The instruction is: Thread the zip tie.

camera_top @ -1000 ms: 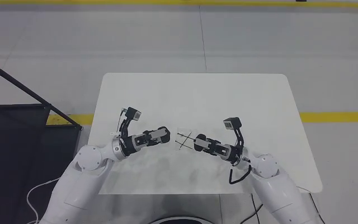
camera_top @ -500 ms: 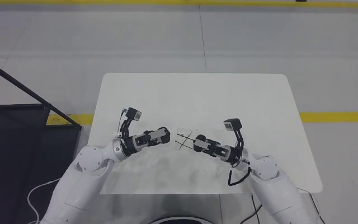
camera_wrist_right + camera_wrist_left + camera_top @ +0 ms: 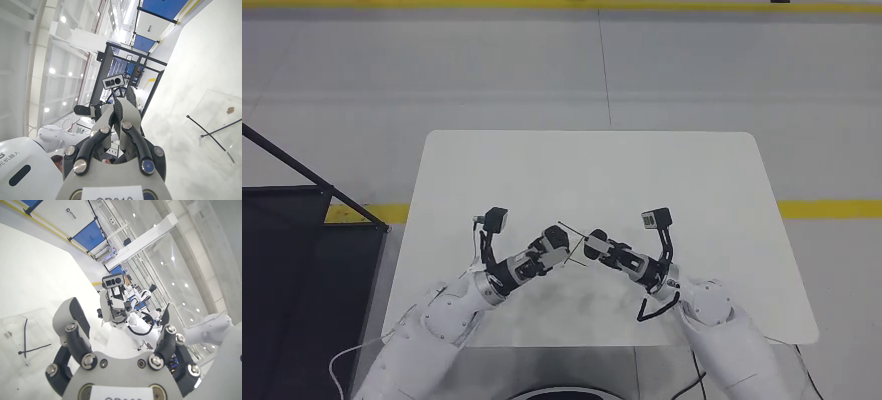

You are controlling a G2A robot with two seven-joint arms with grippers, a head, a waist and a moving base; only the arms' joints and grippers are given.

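Two black zip ties (image 3: 25, 349) lie crossed on a clear plate (image 3: 37, 319) on the white table (image 3: 642, 170). The right wrist view has the same crossed zip ties (image 3: 208, 133) lying flat on the plate (image 3: 213, 106). My left gripper (image 3: 121, 306) is open and empty, hovering just left of the ties (image 3: 572, 230). Directly opposite it, my right gripper (image 3: 123, 98) has its fingers closed on another black zip tie. In the top view the left gripper (image 3: 559, 240) and right gripper (image 3: 592, 243) nearly meet over the plate.
A small brown speck (image 3: 230, 109) sits on the clear plate. A black frame and dark mat (image 3: 292, 250) stand off the table's left side. The table's far half is bare white surface.
My left arm has swung right and forward, bringing its gripper from the table's left up beside the zip ties. The right gripper has edged slightly toward the far side.
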